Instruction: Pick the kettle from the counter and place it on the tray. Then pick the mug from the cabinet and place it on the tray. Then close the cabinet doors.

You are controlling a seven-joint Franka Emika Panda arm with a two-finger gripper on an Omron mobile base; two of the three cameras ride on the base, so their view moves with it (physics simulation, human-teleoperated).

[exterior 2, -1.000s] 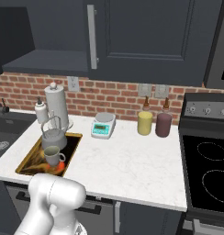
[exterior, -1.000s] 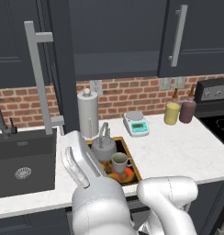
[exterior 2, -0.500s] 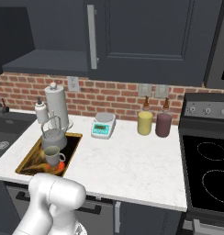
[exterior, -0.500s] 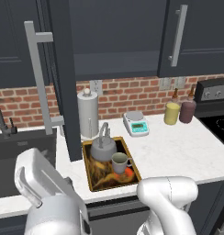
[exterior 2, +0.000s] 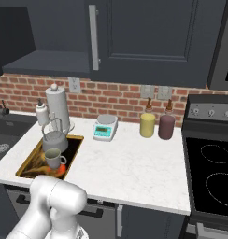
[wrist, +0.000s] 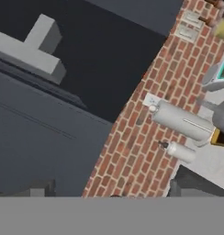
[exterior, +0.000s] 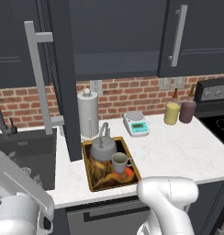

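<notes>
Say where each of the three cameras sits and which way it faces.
Left base view: behind the arm's left, looking down at the tray holding kettle and mug; white arm at bottom.
Right base view: behind its right, same tray; arm lower left.
Hand view: rolled, facing the open cabinet door and brick wall.
Both base views share the tray.
</notes>
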